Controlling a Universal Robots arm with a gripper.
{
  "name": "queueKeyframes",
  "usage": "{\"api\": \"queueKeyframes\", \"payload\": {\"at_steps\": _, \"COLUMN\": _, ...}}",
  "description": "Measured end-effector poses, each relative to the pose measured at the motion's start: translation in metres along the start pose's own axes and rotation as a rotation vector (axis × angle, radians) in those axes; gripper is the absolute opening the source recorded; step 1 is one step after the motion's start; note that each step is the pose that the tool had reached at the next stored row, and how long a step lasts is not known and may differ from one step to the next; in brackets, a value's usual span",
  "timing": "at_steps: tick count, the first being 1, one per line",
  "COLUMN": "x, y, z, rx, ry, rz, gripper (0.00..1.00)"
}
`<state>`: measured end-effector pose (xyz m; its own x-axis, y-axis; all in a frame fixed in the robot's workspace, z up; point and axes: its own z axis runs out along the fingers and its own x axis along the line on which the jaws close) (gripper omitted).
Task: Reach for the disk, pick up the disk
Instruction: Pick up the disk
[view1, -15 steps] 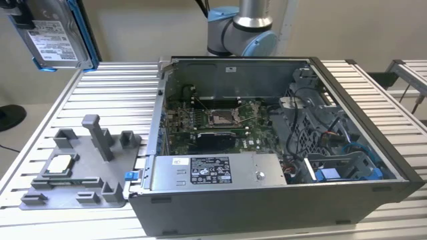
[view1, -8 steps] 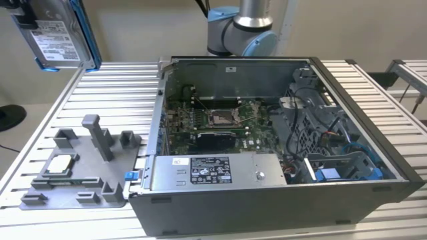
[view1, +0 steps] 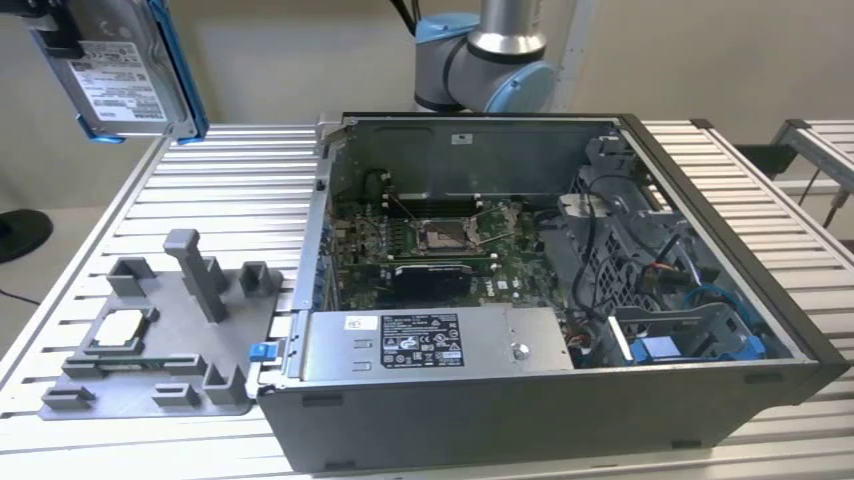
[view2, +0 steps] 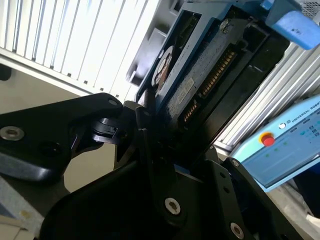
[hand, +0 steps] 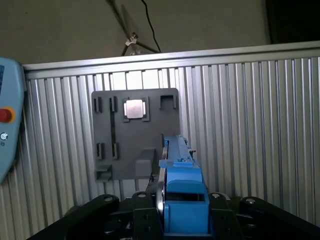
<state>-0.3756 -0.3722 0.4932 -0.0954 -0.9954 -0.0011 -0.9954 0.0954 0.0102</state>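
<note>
Exterior view's left first: the disk (view1: 127, 72) is up in the air over the far left corner of the slatted table (view1: 227, 200). It stands on edge, a bit tilted, with the white label facing the camera and the blue bracket around it. It touches nothing on the table. The gripper (view1: 56, 35) is at its top edge. In the first wrist view the black fingers (hand: 227, 220) are closed tight on both sides of the blue bracket, so the disk is held.

Below it, near the table's front left corner, lies a grey holder plate (view1: 147, 370) with upright posts. A small square silver chip (view1: 123, 325) sits in a pocket on it.

The open computer case (view1: 534, 420) takes up the middle and right of the table. Inside it, a grey metal box with a black label (view1: 427, 345) sits along the front wall and the circuit board (view1: 427, 245) lies behind it. Blue cables (view1: 727, 300) are at the right end.

The arm (view1: 487, 60) rises behind the case's far wall.
</note>
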Motion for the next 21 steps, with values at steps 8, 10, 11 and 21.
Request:
{"api": "queueKeyframes", "payload": {"at_steps": 8, "x": -0.0015, "y": -0.0152, "z": -0.0001, "rx": -0.0003, "ry": 0.0, "rz": 0.0, "gripper": 0.0}}
{"api": "queueKeyframes", "payload": {"at_steps": 10, "x": -0.0018, "y": -0.0187, "z": -0.0002, "rx": -0.0003, "ry": 0.0, "rz": 0.0, "gripper": 0.0}}
{"api": "queueKeyframes", "payload": {"at_steps": 11, "x": -0.002, "y": -0.0207, "z": -0.0002, "rx": -0.0004, "ry": 0.0, "rz": 0.0, "gripper": 0.0}}
{"api": "queueKeyframes", "payload": {"at_steps": 21, "x": -0.004, "y": -0.0418, "z": -0.0004, "rx": -0.0013, "ry": 0.0001, "rz": 0.0, "gripper": 0.0}}
